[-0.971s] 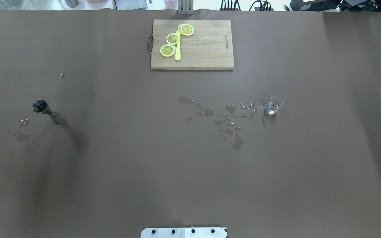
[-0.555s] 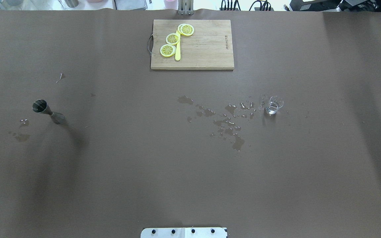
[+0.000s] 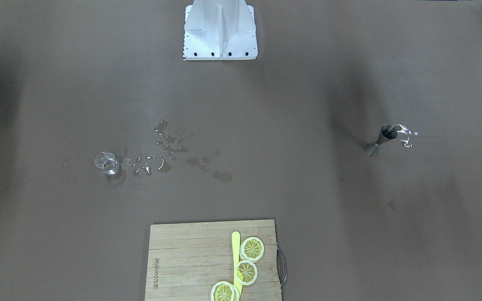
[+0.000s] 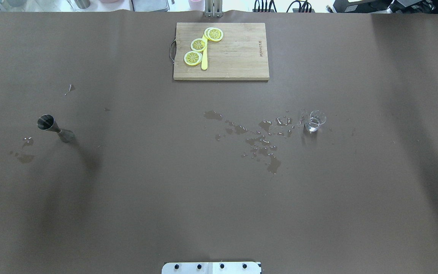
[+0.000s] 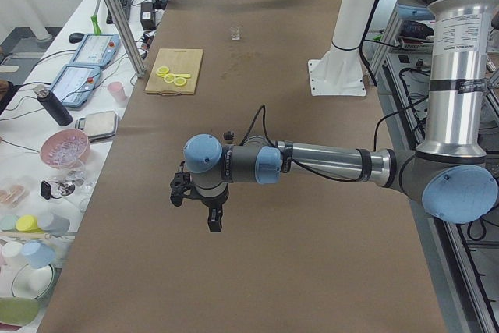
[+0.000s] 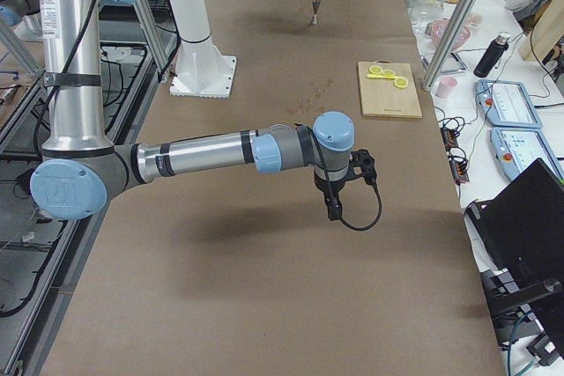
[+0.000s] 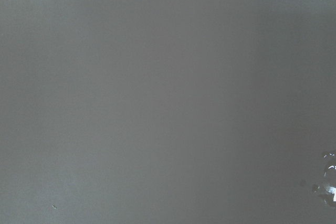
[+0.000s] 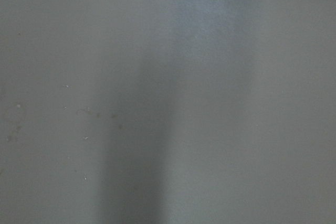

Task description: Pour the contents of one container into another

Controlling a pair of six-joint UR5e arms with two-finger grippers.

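A steel double-cone jigger (image 4: pixel 55 129) stands upright on the brown table's left side, also seen as the jigger (image 3: pixel 381 140). A small clear glass (image 4: pixel 315 121) with a little water stands on the right side, shown too as the glass (image 3: pixel 106 163). My left gripper (image 5: pixel 214 220) appears only in the exterior left view, hanging above bare table short of the jigger; I cannot tell whether it is open or shut. My right gripper (image 6: pixel 333 207) appears only in the exterior right view, pointing down over bare table; its state cannot be told either. Both wrist views show only table surface.
A wooden cutting board (image 4: pixel 238 57) with lemon slices (image 4: pixel 198 45) and a yellow knife lies at the far middle. Spilled water (image 4: pixel 261 139) spreads left of the glass. Small puddles (image 4: pixel 25 156) lie near the jigger. The robot's base (image 3: pixel 220 29) stands at the near edge.
The jigger, glass and board stay where they were. Only the soft arm shadows at the table's sides shift slightly.
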